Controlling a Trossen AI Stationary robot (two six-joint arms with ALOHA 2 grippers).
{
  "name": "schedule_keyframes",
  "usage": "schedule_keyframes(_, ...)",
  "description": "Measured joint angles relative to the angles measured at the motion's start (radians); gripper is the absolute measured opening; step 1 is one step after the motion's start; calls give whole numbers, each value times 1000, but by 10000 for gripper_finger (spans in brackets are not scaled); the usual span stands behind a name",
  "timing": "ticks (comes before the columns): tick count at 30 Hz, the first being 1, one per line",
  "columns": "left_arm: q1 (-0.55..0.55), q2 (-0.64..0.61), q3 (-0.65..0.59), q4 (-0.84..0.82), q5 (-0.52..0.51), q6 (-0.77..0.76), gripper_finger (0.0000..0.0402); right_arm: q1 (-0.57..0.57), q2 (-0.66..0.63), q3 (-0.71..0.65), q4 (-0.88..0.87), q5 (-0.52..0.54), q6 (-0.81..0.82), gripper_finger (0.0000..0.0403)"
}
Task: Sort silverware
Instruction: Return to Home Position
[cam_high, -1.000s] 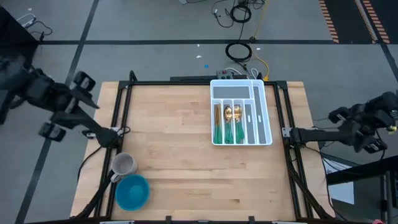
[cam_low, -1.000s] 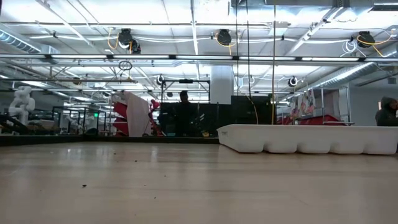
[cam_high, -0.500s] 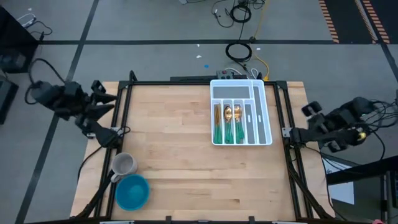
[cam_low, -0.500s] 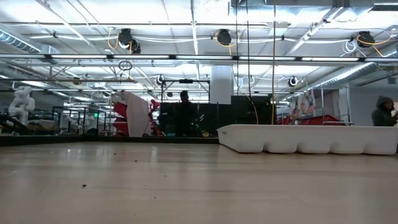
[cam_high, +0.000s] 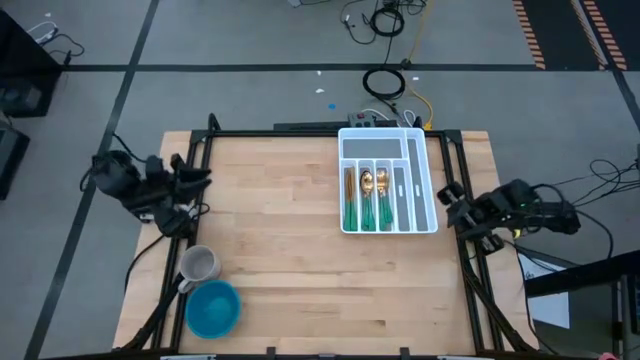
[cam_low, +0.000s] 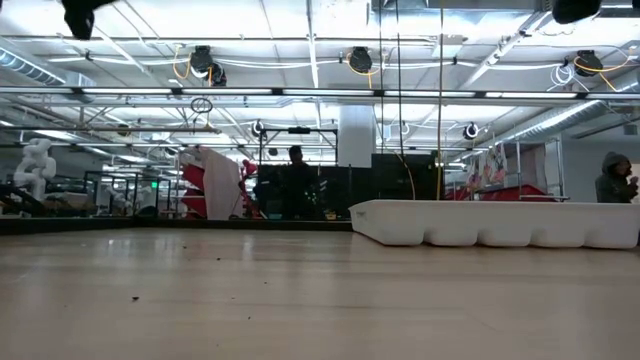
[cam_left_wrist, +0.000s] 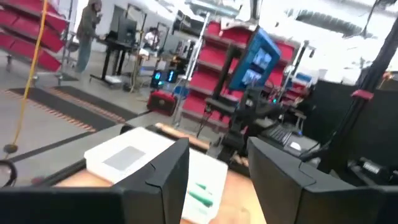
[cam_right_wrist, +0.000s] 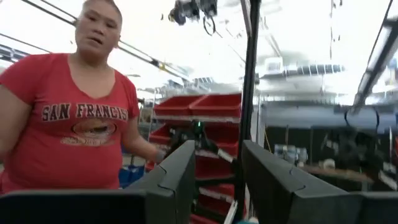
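Lying side by side in three narrow compartments of the white plastic compartmented tray (cam_high: 380, 148), the gold-headed, teal-handled silverware (cam_high: 367, 200) has its long axes along the tray's length. The heads point toward the table edge the tray sits against and the handles toward the table's middle. Every piece that shows is inside the tray, so the sorting looks finished, with only the parking of the arms left. The right gripper (cam_high: 452, 196) is the nearer one, just beside the tray's right wall at the table's edge. Its fingers are spread with nothing between them. The left gripper (cam_high: 198, 178) sits at the opposite edge, well apart from the tray across the pale wooden tabletop (cam_high: 290, 250), and is likewise spread and empty. A grey mug (cam_high: 198, 265) and a round blue bowl (cam_high: 212, 308) just beside it stand near the left arm's corner, clear of both grippers. Only the tray wall seems at risk from a careless swing of the right arm. A person in a red T-shirt (cam_right_wrist: 74, 124) stands beyond the table.
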Motion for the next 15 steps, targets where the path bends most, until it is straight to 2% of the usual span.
schedule_keyframes(8, 0, -84, -165, -4, -74, -132, 169, 0, 0, -130, 178, 0, 26, 123)
schedule_keyframes(11, 0, -133, -222, 0, -73, -187, 169, -1, 0, -129, 164, -15, 26, 123)
schedule_keyframes(15, 0, -135, -288, -5, -74, -266, 169, 0, 0, -129, 98, -52, 21, 123)
